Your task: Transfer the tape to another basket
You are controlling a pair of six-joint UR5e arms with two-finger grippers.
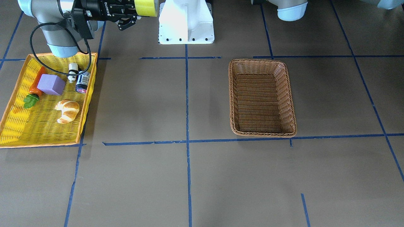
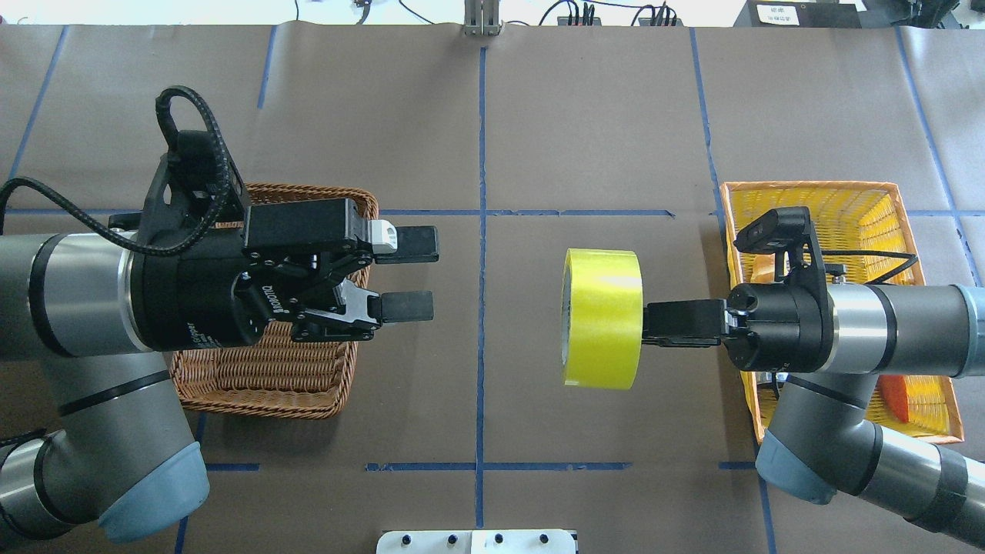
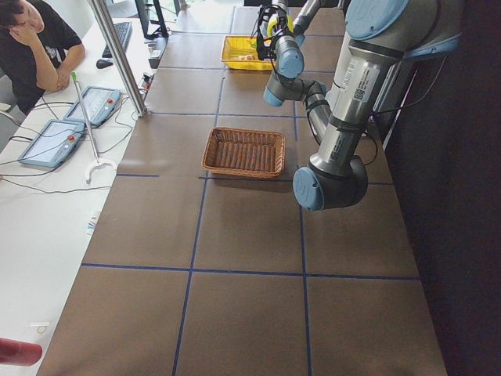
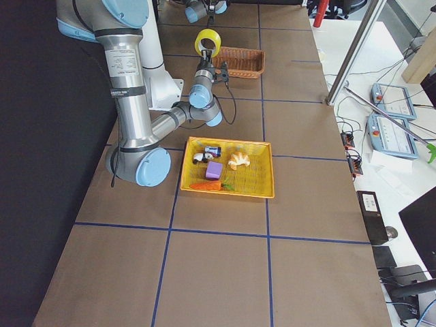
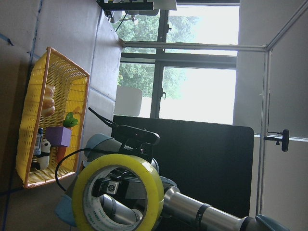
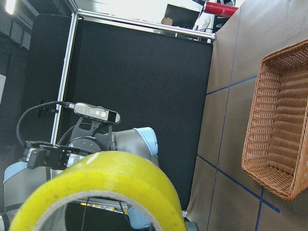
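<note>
A wide roll of translucent yellow-green packing tape with a pale inner core (image 2: 602,318) hangs in the air right of centre in the overhead view, above the brown counter (image 2: 585,115). The right arm's jaws, reaching in from the right edge, are closed on the roll's wall and hold it on edge, its round opening turned toward the left of the frame. Exactly where they pinch is hidden behind the roll. At the left of that view the left arm's jaws stand wide apart with nothing between them, pointed at the roll and well short of it. They hover just past the right-hand edge of the brown woven wicker rectangular basket (image 2: 254,381), which the front-facing view shows empty.

The roll looks light and stiff, a rigid ring that should not crush under a firm pinch. Its outer film looks smooth and probably slick, so a squeeze across the whole outside could slip. The safer hold, I would judge, is the wall itself, one finger inside the core and one outside, on the open side facing the left arm, clear of the spot already taken. It does not look fragile, so a short drop into the wicker should do no harm
</note>
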